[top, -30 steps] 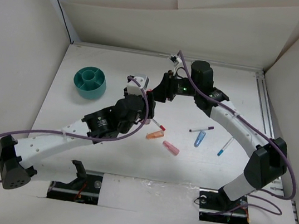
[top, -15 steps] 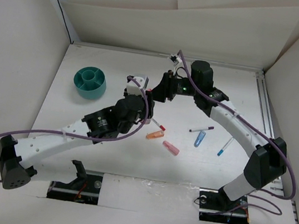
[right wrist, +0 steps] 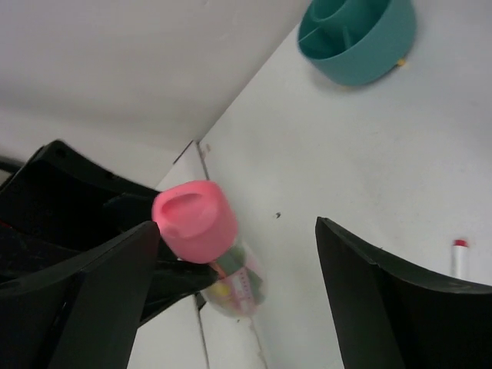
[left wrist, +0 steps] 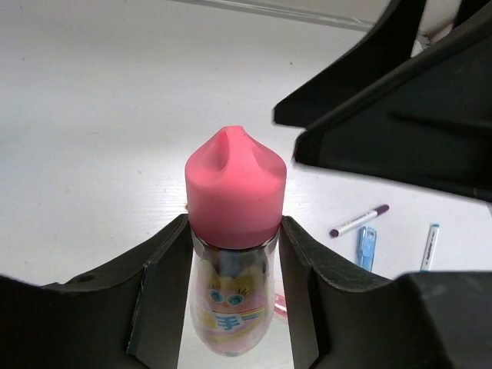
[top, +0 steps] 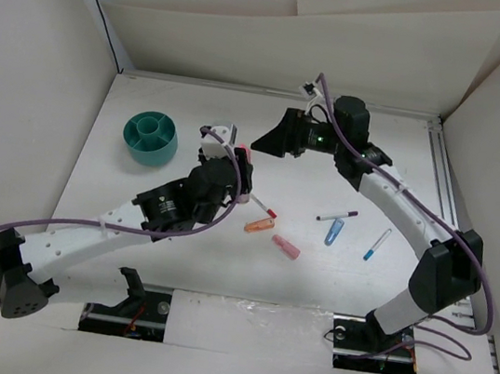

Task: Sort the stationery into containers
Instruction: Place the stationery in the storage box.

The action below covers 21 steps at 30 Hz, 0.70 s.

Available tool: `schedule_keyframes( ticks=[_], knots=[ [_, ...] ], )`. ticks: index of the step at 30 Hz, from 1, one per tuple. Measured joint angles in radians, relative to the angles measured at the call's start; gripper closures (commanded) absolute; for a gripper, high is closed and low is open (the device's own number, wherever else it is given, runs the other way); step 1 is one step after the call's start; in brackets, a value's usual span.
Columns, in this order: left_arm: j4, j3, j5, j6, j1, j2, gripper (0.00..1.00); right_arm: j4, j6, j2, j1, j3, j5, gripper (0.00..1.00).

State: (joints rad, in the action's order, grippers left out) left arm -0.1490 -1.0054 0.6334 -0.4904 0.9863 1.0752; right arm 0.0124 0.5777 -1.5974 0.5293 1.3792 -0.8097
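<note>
1. The left pincer (left wrist: 234,242) is clamping the pink-capped piece (left wrist: 234,192) by its clear body just under the cap and is carrying it above the counter (top: 135,198).
2. The right pincer (top: 264,142) is standing wide with nothing in it, hovering near the held piece.
3. The held piece is looking light and rigid. Its smooth plastic is probably slippery, so squeezing below the cap's shoulder seems the safest hold.
4. Six more pieces are lying on the counter:
   - Three thin pens: the white pen with red cap (top: 261,207), the purple-tipped pen (top: 336,216) and the blue pen (top: 376,244).
   - Three stubby ones: the orange piece (top: 254,227), the pink piece (top: 285,246) and the light-blue piece (top: 334,231).
5. The pens are likely stiff, light and ready to roll, so they are calling for a grip across mid-barrel.
6. One teal cup (top: 151,137), divided inside, is sitting at the counter's left, well apart from the loose pieces.
</note>
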Motion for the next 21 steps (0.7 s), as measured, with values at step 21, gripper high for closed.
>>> schedule_keyframes(
  ticks=[21],
  knots=[
    [0.018,-0.113,0.303,-0.191,-0.423,0.377,1.0,-0.021,0.062,0.303,-0.158,-0.407,0.655,0.1]
  ],
)
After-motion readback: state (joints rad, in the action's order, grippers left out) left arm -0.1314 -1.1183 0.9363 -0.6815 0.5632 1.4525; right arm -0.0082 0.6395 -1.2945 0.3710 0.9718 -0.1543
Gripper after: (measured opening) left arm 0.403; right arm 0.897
